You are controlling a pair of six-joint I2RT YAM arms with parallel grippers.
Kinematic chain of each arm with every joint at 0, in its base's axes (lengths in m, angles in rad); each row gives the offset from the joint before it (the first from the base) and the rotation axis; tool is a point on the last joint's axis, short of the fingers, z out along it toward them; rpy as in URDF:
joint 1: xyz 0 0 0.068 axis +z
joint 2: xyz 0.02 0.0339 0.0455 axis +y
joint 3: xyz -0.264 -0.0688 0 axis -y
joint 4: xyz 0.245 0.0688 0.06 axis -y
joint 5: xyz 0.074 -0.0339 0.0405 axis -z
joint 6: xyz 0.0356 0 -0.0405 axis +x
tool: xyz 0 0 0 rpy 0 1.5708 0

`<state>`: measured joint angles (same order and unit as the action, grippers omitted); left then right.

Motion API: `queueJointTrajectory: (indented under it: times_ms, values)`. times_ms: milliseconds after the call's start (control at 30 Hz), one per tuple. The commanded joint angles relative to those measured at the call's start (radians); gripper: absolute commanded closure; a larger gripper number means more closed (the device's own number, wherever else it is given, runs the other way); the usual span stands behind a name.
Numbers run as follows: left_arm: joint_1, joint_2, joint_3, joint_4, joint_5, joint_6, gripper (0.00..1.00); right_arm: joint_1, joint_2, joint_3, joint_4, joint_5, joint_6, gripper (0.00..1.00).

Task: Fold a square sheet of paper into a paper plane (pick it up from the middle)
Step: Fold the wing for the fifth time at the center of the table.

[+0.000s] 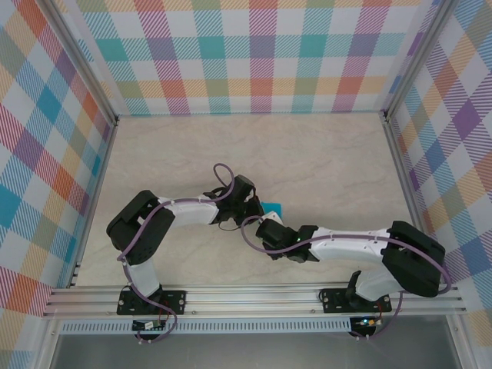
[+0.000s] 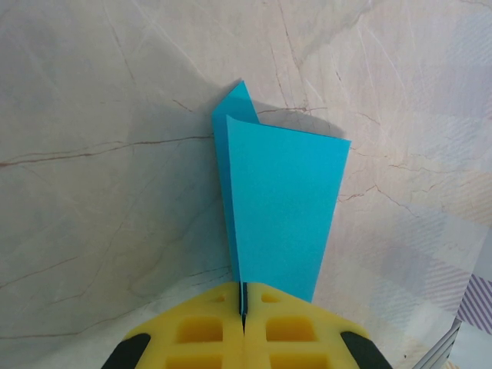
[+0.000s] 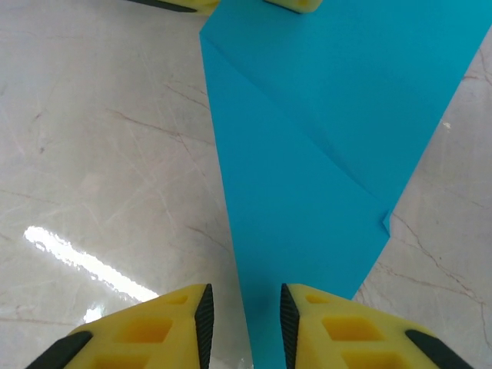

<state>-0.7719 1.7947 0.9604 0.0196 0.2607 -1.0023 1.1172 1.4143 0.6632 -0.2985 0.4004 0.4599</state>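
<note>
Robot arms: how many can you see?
2. The left arm reaches in from the bottom left and the right arm from the bottom right. Both meet at the blue paper in the middle.

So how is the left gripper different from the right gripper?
The left gripper is shut, pinching the blue paper; the right gripper is open, with a gap between its fingers. The left gripper holds the paper; the right gripper just has paper lying in its gap. Both have yellow fingers.
</note>
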Motion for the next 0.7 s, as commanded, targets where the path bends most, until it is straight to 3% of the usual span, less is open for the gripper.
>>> queueJointTrajectory:
  times_ms: [0,333,667]
  values:
    - [-0.012,0.012,0.026,-0.02,-0.003,0.005,1.0,0.003,0.031,0.036,0.039,0.037,-0.028,0.72]
    - [-0.012,0.011,0.024,-0.029,-0.008,0.008,1.0,0.003,0.067,0.05,0.031,0.082,-0.02,0.81]
    - [-0.012,0.011,0.031,-0.037,-0.011,0.012,1.0,0.003,0.078,0.051,0.015,0.1,-0.012,0.83]
